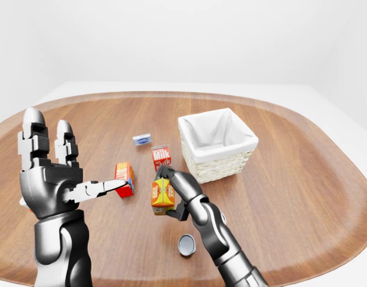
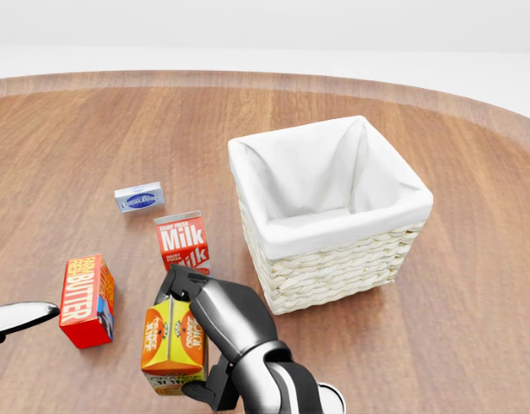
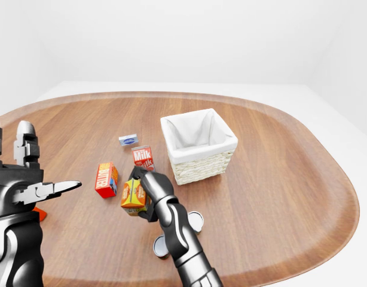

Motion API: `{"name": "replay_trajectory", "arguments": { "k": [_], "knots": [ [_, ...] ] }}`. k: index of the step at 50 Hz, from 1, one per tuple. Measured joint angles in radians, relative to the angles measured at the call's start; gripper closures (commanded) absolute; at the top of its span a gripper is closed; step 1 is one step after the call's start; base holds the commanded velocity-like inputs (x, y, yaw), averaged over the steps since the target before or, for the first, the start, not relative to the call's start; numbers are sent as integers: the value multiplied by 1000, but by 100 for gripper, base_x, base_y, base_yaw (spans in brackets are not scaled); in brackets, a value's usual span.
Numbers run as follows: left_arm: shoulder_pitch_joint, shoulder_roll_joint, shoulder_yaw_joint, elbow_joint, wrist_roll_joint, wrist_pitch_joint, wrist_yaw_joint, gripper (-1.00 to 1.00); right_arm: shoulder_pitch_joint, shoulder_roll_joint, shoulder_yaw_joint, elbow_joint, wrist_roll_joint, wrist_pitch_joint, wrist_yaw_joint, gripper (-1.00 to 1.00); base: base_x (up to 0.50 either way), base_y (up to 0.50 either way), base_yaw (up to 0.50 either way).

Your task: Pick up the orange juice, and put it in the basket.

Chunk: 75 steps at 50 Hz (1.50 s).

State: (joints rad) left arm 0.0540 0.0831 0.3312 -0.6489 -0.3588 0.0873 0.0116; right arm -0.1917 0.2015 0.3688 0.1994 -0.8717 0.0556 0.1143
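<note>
The orange juice carton, orange and yellow, is held off the table with my right hand shut round it, fingers over its top and thumb below. It hangs at the lower left of the head view, just below the milk carton and left of the basket. The wicker basket with a white cloth liner stands at centre right with nothing in it. My left hand is raised at the left of the left-eye view, open, fingers up, holding nothing.
A red butter box stands left of the juice. A small blue-and-white packet lies above the milk carton. A round can sits on the wooden table beside my right forearm.
</note>
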Motion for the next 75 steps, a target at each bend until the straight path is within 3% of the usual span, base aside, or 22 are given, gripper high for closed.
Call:
{"name": "replay_trajectory", "arguments": {
  "k": [9, 42, 58, 75],
  "knots": [
    [0, 0, 2, -3, -2, 0, 1, -100, -20, 4, -4, -47, -2, 32, 27, 100, 0, 0, 0],
    [0, 1, 4, -3, -3, 0, 0, -100, -108, 54, 10, -266, -52, 32, 161, 100, 0, 0, 0],
    [-3, 1, 4, -1, -4, 0, 2, -100, -224, 69, -36, -305, -62, 32, 211, 100, 0, 0, 0],
    [-2, 1, 3, -2, -4, 0, 4, -100, -417, 37, -125, -215, 7, 32, 173, 100, 0, 0, 0]
  ]
}}
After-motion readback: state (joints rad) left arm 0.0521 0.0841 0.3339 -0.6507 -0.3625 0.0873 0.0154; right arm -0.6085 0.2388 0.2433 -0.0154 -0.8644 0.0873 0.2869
